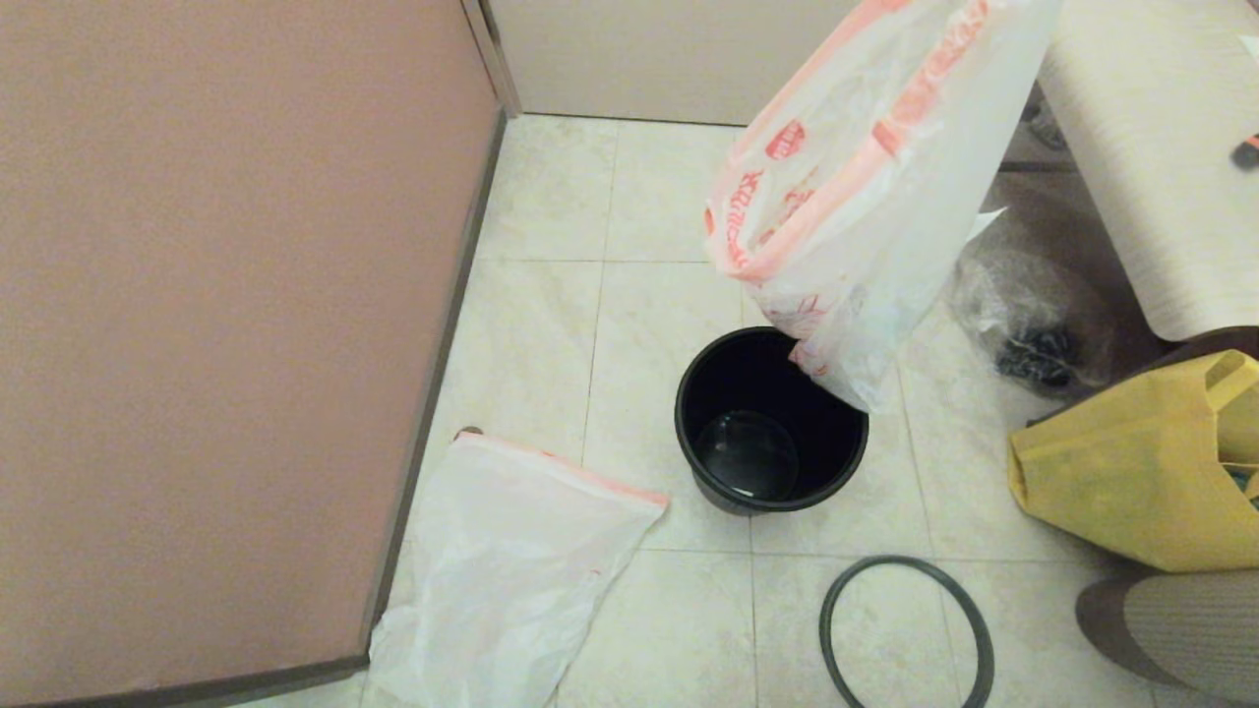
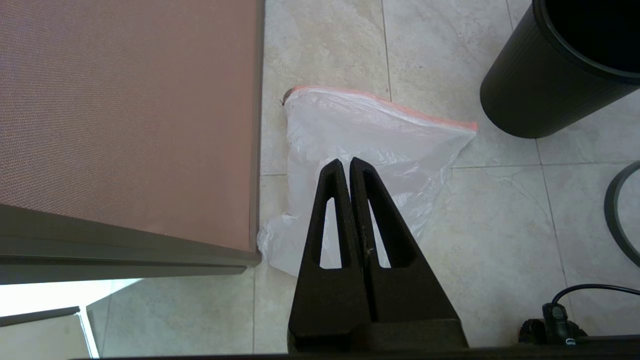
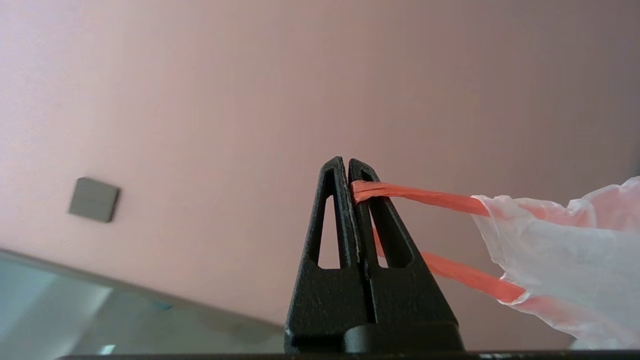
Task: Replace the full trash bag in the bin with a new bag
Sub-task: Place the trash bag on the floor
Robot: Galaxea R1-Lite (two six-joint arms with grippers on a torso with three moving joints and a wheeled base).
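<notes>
The right gripper has its fingers closed on the orange-red drawstring of the full bag, a thin crinkled white film that hangs above the bin. The bin, round, black and finely ribbed, stands bare on the tiled floor. The new bag lies flat near the wall. The left gripper, fingers closed and holding nothing, is above it. A thin grey ring lies near the bin.

I see a white bag with orange-red hem and red print, a black bin, a yellow tote.
</notes>
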